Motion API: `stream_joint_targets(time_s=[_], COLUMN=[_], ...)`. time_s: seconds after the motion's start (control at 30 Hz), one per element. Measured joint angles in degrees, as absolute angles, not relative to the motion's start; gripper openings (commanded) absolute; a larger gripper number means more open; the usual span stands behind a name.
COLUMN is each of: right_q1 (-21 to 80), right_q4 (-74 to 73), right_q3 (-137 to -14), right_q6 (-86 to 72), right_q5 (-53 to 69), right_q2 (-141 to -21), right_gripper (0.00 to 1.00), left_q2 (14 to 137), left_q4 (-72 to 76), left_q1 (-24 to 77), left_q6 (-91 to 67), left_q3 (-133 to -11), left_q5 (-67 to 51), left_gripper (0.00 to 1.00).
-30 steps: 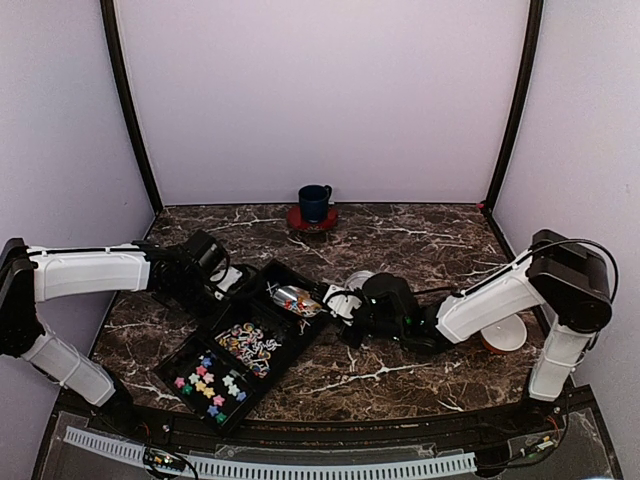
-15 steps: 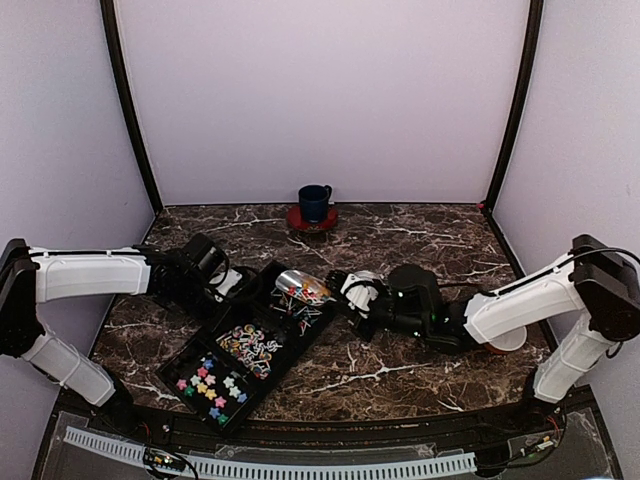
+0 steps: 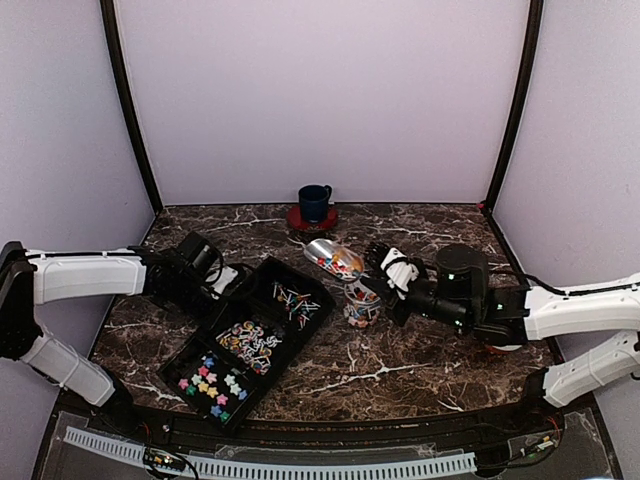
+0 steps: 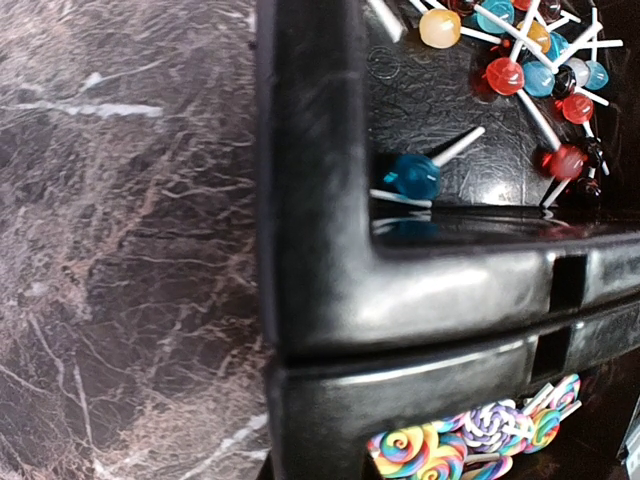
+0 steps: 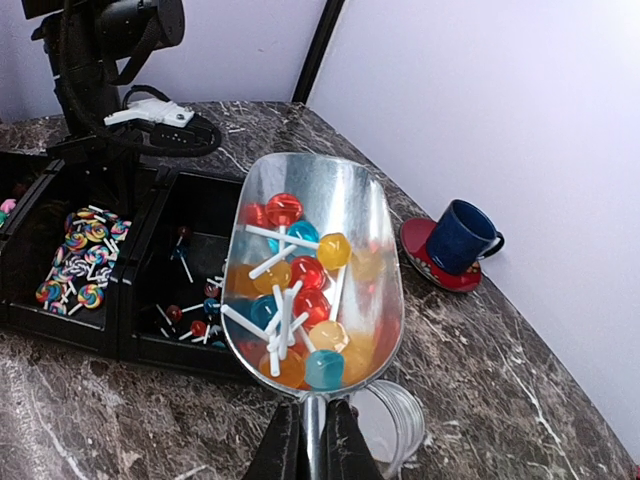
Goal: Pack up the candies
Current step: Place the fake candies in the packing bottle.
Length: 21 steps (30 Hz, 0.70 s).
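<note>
The candies being packed are small ball lollipops [image 5: 295, 300] in red, orange, yellow and blue on thin white sticks. They are heaped in the hollow of a shiny metal scoop [image 5: 350, 200]. Their sticks lie crossed at many angles, several roughly along the scoop's length.

The scoop is held off the table with its hollow facing up. Its long axis runs from the handle at the right gripper [image 5: 310, 445] out to the rounded open mouth. In the top view that mouth points left and a little toward the back wall. The right jaws are clamped on the scoop's narrow handle.

Just below the handle end stands a small clear jar [image 3: 360, 305] with coloured candies already inside; its rim shows under the scoop in the right wrist view.

Left of the jar lies a long black plastic three-compartment tray [image 4: 330, 300]. More ball lollipops [image 3: 295, 303] are in its far section, rainbow swirl lollipops [image 3: 250, 342] in the middle one and coloured star-shaped sweets [image 3: 210, 383] in the near one.

The left gripper [image 3: 232, 282] sits at the tray's far left edge with its jaws closed. Whether they pinch the rim cannot be told.

A dark blue cup [image 3: 315, 202] on a red saucer [image 3: 300, 222] stands at the back of the dark marble table [image 3: 400, 380].
</note>
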State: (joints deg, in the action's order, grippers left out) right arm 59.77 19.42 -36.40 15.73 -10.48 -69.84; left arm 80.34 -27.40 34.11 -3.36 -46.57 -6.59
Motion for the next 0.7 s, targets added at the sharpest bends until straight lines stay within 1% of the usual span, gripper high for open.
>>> stream_joint_targets(time_s=[0.13,0.43,0.7], right_q1=[59.7,59.6,59.5], right_q4=[10.1,-14.1,-27.7], right_q3=[-37.5,-43.9,-46.8], right_q6=[14.5,10.0,8.6], right_q5=[-13.5,-18.9,-20.8], right_q2=[-64.2,-55.6,-55.0], right_gripper=[0.0,0.0,0.0], left_q2=[80.3,79.9,79.8], left_q4=[-26.9,-26.6,-26.6], left_q1=[32.8,32.0,31.7], left_q6=[-3.4,-3.4,-3.4], left_q3=[-46.5,-46.5,-46.5], left_q5=[-6.8,-7.9,-8.0], left_gripper=[0.0,0.0,0.0])
